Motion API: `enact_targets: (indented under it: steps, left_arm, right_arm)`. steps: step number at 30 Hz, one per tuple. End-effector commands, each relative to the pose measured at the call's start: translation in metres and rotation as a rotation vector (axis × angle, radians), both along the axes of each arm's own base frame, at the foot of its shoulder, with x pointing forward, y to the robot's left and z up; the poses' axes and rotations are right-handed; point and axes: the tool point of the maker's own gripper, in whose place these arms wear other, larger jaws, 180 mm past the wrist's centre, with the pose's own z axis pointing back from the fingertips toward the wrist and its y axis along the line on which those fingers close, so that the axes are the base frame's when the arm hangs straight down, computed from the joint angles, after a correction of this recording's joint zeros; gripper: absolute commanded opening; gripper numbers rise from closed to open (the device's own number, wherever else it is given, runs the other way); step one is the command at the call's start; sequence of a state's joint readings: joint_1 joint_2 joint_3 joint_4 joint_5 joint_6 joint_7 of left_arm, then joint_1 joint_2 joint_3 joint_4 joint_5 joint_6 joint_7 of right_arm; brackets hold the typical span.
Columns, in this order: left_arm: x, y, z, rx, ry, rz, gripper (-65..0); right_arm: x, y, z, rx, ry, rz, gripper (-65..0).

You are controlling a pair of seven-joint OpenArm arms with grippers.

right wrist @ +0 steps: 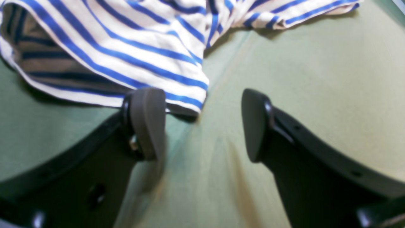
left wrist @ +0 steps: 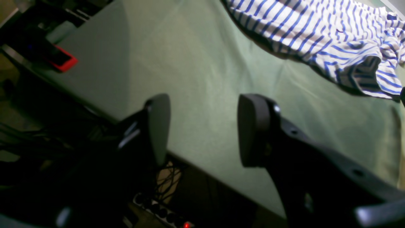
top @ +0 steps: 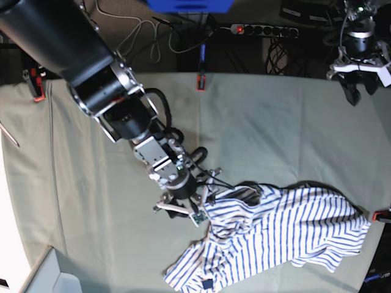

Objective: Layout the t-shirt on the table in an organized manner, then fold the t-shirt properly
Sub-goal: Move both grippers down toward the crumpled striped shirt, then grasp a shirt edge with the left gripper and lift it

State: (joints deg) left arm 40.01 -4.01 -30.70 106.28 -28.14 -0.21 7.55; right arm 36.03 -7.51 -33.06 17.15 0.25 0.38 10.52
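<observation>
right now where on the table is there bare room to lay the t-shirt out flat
Bare cloth covers the table between the right tool and the left tool, and left of the right arm. It is crowded at the lower right, where the t-shirt lies bunched.

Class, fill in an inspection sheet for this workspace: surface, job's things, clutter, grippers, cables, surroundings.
Surface: table under pale green cloth, faintly creased.
Job's things: t-shirt, striped, lies crumpled near the table's front, not laid flat.
Clutter: nothing seen on the cloth.
Grippers: right gripper open, one finger at the shirt's edge, nothing held; left gripper open, empty, over the far table edge, away from the shirt.
Cables: loose leads and a power strip behind the table.
Surroundings: red clamps pin the cloth edge.
</observation>
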Motion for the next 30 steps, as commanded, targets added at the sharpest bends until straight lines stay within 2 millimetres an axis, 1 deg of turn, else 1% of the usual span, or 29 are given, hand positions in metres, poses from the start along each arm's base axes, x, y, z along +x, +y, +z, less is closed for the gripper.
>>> enact_targets:
  steps: [1,4,8,10,13,14,15,17,20,22,24,26,27,30]
  left_arm:
    - [-0.002,0.009,0.01,0.035,-0.024,0.011,-31.8]
    - [-0.003,0.013,0.013,0.04,-0.03,0.028,-31.8]
    - [0.0,0.011,0.013,0.039,-0.035,0.023,-31.8]
    - [0.006,0.008,0.014,0.032,-0.048,0.015,-31.8]
    - [0.033,-0.009,0.015,-0.002,-0.099,-0.024,-31.8]
    - [0.047,-0.017,0.013,-0.022,-0.119,-0.039,-31.8]
    - [0.065,-0.026,0.014,-0.044,-0.148,-0.058,-31.8]
    - [0.092,-0.041,0.009,-0.064,-0.17,-0.093,-31.8]
    - [0.137,-0.067,-0.006,-0.051,-0.163,-0.16,-31.8]
    - [0.163,-0.087,-0.02,-0.065,-0.145,-0.196,-31.8]
    - [0.188,-0.098,-0.032,-0.084,-0.126,-0.208,-31.8]
    - [0.212,-0.106,-0.041,-0.106,-0.112,-0.212,-31.8]
    - [0.223,-0.11,-0.046,-0.125,-0.103,-0.21,-31.8]
    - [0.251,-0.122,-0.061,-0.173,-0.066,-0.211,-31.8]
  right_arm:
    - [0.017,0.011,0.024,0.034,-0.072,0.016,-26.5]
    - [0.015,0.013,0.025,0.05,-0.091,0.021,-26.5]
    - [0.008,0.014,0.019,0.057,-0.08,0.021,-26.8]
    - [0.001,0.013,0.011,0.058,-0.063,0.016,-26.9]
    - [-0.007,0.008,0.001,0.052,-0.046,0.01,-26.9]
    - [-0.009,0.002,-0.003,0.042,-0.039,0.004,-26.9]
    - [-0.011,-0.008,-0.008,0.03,-0.033,-0.006,-26.9]
    - [-0.014,-0.018,-0.015,0.015,-0.024,-0.015,-26.9]
    - [-0.019,-0.044,-0.027,-0.02,-0.007,-0.035,-26.9]
    - [-0.019,-0.054,-0.029,-0.034,-0.006,-0.044,-26.9]
    - [-0.023,-0.064,-0.035,-0.048,0.004,-0.051,-26.9]
    - [-0.025,-0.066,-0.037,-0.051,0.008,-0.054,-26.9]
    - [-0.026,-0.067,-0.038,-0.054,0.01,-0.053,-26.9]
    - [-0.031,-0.078,-0.044,-0.068,0.022,-0.062,-26.9]
